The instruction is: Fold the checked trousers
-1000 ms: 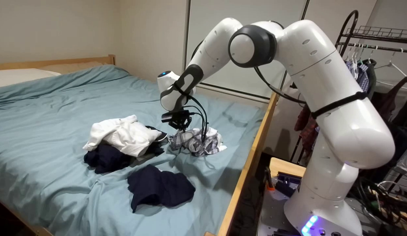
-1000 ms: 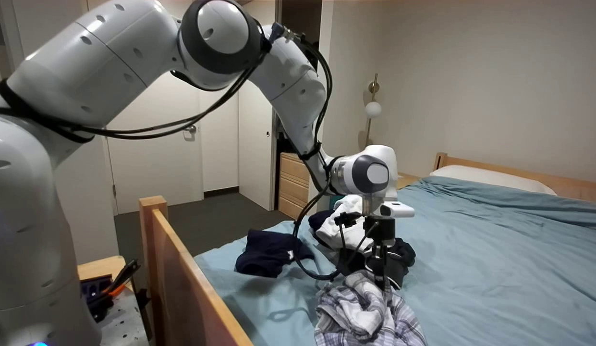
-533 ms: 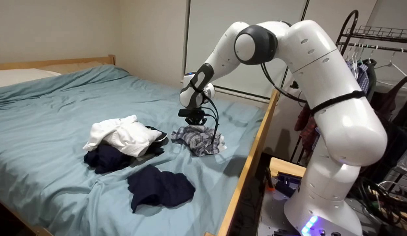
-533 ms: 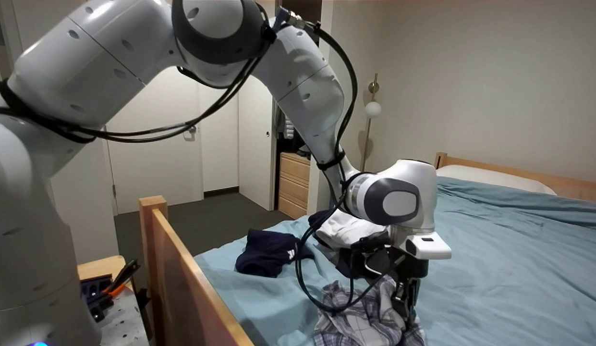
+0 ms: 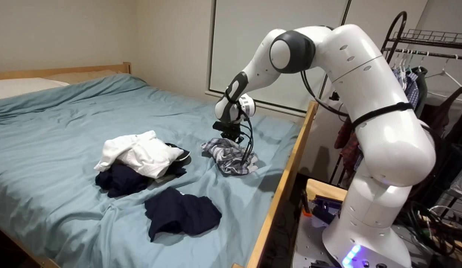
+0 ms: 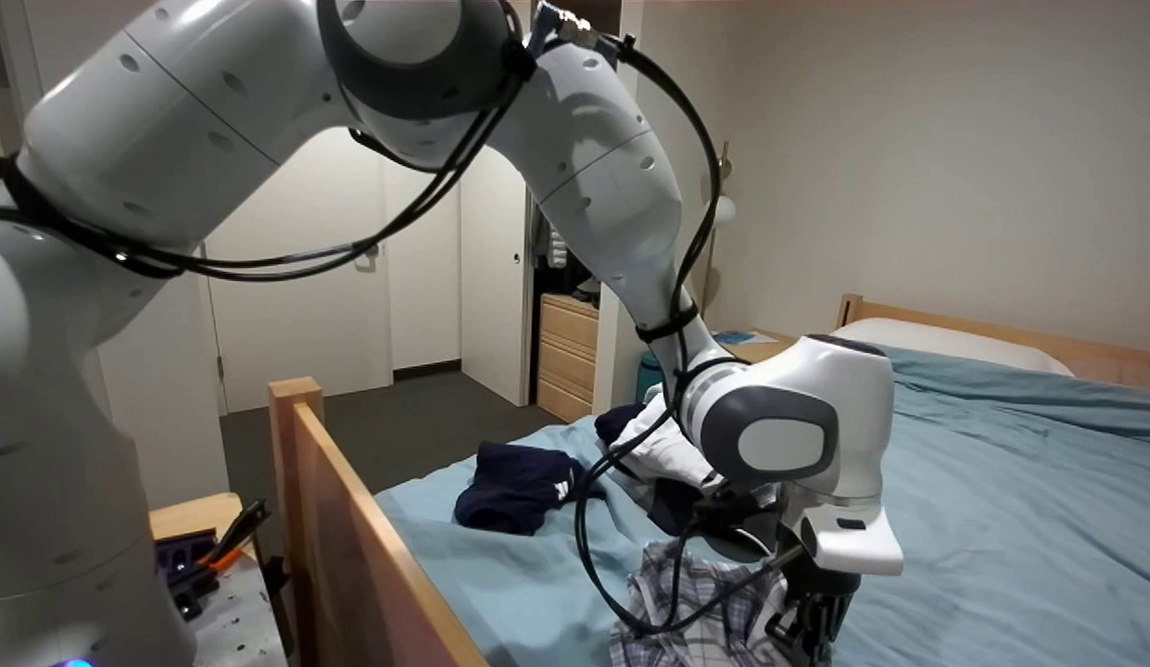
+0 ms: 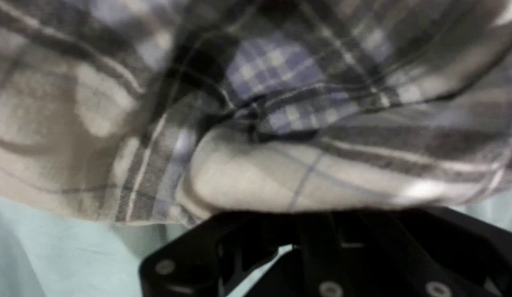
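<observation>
The checked trousers (image 5: 229, 156), white with dark blue-grey plaid lines, lie crumpled near the bed's side rail in both exterior views. My gripper (image 5: 232, 138) is low at their far edge, shut on the cloth, which bunches up against it. In an exterior view the gripper (image 6: 802, 625) stands beside the trousers (image 6: 695, 602), partly cut by the frame's lower edge. In the wrist view, folds of the trousers (image 7: 256, 177) fill the upper part and cover the fingertips, so the pinched spot itself is hidden.
A white garment (image 5: 141, 152) lies on dark clothes (image 5: 121, 180) to the left of the trousers. A navy garment (image 5: 182, 212) lies nearer the bed's foot. The wooden rail (image 5: 279, 193) runs between the bed and the robot base. Cables (image 6: 593, 556) loop down beside the gripper.
My gripper has moved along the trousers, rightward in an exterior view. The cloth near it has shifted the same way and its left end has drawn in. The other clothes have not moved.
</observation>
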You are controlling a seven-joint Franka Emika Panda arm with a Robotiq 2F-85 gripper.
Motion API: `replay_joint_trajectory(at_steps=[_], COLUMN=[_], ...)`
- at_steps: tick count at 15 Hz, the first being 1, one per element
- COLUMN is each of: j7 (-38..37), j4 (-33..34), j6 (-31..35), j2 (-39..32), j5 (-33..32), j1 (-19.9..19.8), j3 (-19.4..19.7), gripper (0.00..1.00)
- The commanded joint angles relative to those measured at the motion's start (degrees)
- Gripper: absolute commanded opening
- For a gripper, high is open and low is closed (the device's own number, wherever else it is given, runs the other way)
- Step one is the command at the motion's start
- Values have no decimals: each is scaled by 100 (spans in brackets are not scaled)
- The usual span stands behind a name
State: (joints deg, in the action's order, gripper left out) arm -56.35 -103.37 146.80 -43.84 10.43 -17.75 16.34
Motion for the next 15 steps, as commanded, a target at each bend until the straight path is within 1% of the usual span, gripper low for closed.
replay_joint_trajectory(at_steps=[1,4,5,6,8,9,13,14,15], j7=[38,38,55,32,91,90,-65,-58,-69], j4=[-517,-837,-887,-920,-1023,-1077,-1510,-1028,-1120], j6=[465,855,931,1005,1205,1328,1861,1643,1715], j2=[202,314,330,322,362,389,754,372,451], j5=[703,1280,1434,1569,1859,1962,2107,1960,1961], j1=[-249,-362,-391,-389,-441,-432,-255,-275,-273], j3=[-14,-67,-99,-115,-220,-240,-74,-113,-99], gripper=[2,3,29,29,40,47,71,54,60])
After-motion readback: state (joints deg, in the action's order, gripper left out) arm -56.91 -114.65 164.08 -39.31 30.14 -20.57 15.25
